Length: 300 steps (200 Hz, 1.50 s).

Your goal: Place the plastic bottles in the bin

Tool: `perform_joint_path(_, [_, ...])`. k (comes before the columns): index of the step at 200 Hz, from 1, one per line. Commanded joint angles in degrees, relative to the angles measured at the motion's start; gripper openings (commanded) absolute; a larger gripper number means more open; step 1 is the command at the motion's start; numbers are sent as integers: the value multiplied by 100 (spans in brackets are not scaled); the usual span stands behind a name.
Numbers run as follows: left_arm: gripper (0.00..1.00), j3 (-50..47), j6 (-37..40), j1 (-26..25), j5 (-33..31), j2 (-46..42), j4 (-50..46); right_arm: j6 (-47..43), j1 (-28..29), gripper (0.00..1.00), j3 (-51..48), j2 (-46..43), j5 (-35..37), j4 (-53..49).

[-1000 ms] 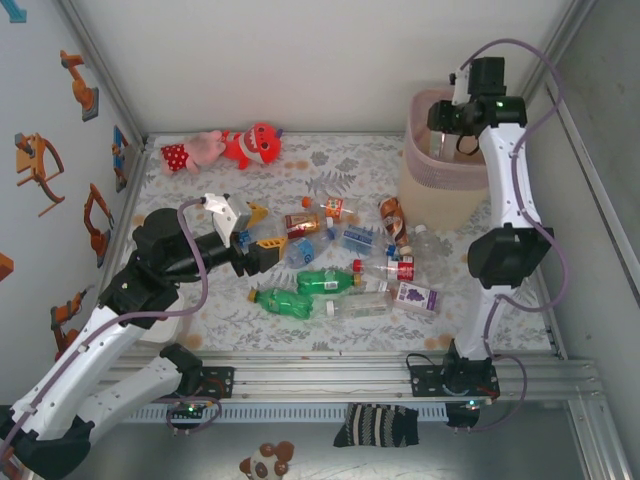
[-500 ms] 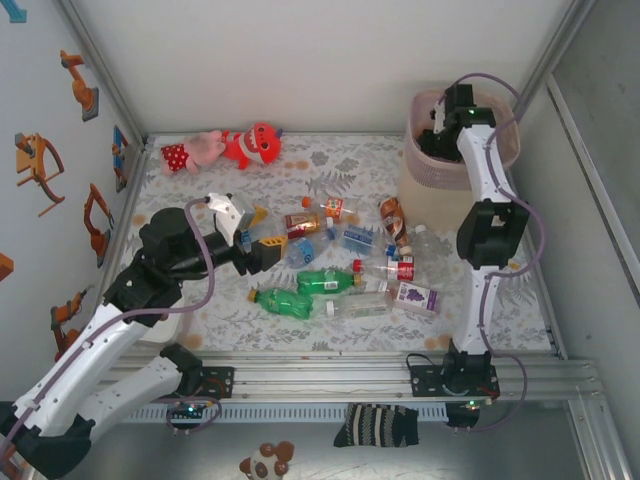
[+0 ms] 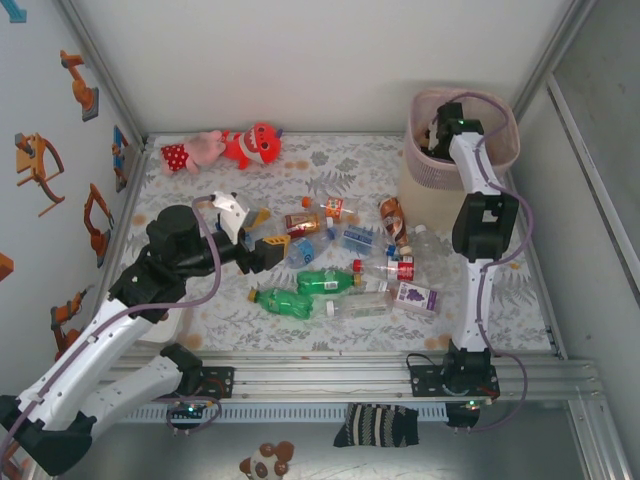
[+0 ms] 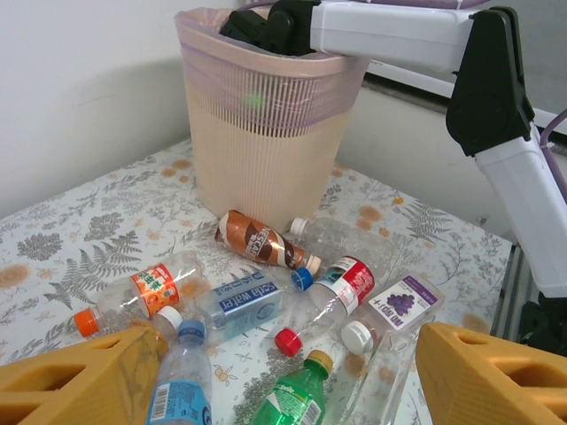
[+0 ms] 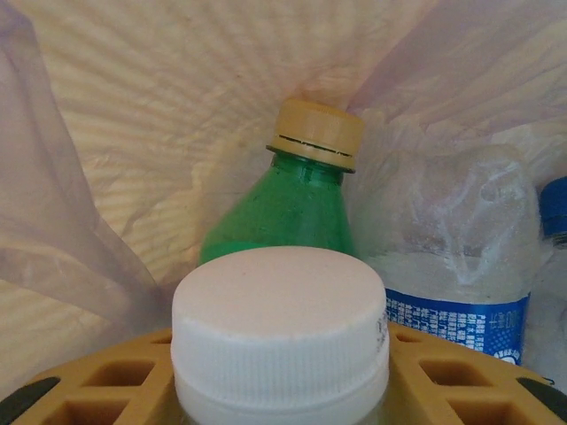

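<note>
- The right arm (image 3: pixel 487 222) is reached over the rim of the bin (image 3: pixel 425 195), which stands at the far right of the counter (image 3: pixel 340 165); the right jaws are lowered inside it.
- A white-capped bottle (image 5: pixel 279 319) is held between the right jaws, which are closed narrowly on it.
- Behind it, inside the bin, a green bottle (image 5: pixel 283 212) with a tan cap is seen upright against the liner. A clear bottle (image 5: pixel 452 266) with a blue label is just beside it on the right.
- The left jaws are spread wide and nothing is held. One of their yellow fingers (image 4: pixel 80 381) is seen at each lower corner of the left wrist view, above the near bottles.
- The loose bottles (image 3: pixel 345 262) are scattered lying down on the counter, between the two arms and near the bin's foot.
- A brown bottle (image 4: pixel 261 241) is the one lying closest to the bin.
- Plush toys (image 3: pixel 225 148) are set at the far left, well apart from the bottles.
</note>
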Motion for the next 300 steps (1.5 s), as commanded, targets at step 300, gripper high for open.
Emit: perform_joint_path(300, [75, 946, 560, 1254, -560, 1466, -2042, -12, 100, 62, -410, -4011, -53, -311])
